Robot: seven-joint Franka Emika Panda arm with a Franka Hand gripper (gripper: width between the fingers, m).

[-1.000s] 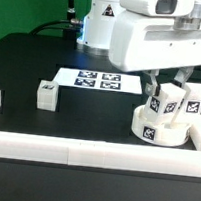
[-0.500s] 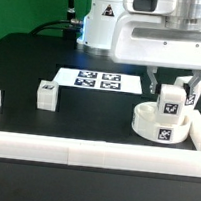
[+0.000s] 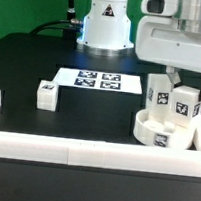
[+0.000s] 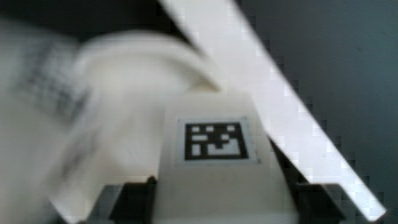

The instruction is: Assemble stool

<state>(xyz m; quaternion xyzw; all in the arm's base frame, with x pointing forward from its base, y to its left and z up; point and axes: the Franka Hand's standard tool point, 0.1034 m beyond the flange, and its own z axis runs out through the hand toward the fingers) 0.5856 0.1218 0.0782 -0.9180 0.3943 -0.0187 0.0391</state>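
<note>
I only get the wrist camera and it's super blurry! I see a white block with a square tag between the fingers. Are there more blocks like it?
Observer: Yes. A second leg block stands upright at the round seat, right beside the held leg block in the gripper.
Operator: Any others?
Observer: One loose leg block sits alone on the table, toward the exterior view's left.
Operator: What else is out there?
Observer: The marker board lies flat, farther back than that loose block.
</note>
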